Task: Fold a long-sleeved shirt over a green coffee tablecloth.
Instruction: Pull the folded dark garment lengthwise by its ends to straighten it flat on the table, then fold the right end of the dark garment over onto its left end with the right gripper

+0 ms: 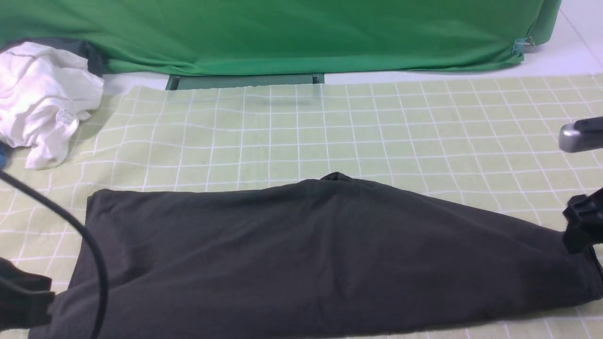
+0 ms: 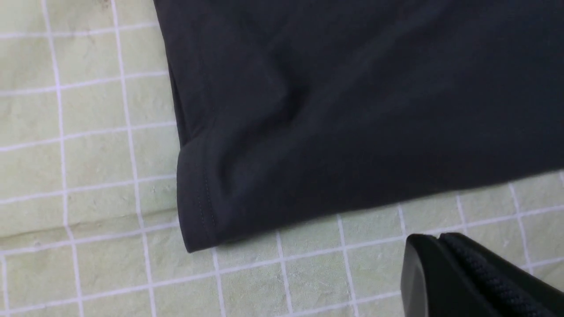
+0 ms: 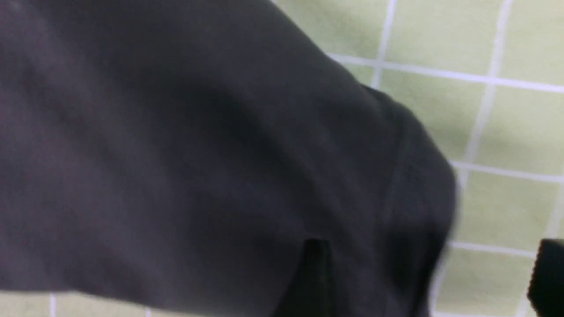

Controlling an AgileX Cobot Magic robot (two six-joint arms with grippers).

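Black shirt lies across the green checked cloth; we see our left gripper closed, empty, beside its hem, our right gripper spread wide over the other end.

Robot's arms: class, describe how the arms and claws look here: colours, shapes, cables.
The left claw is matt black, with flat fingers and a finely ribbed inner pad. A black cable curves beside it. The right claw is black and blocky, with a rounded silver-grey part above it. No markings show.
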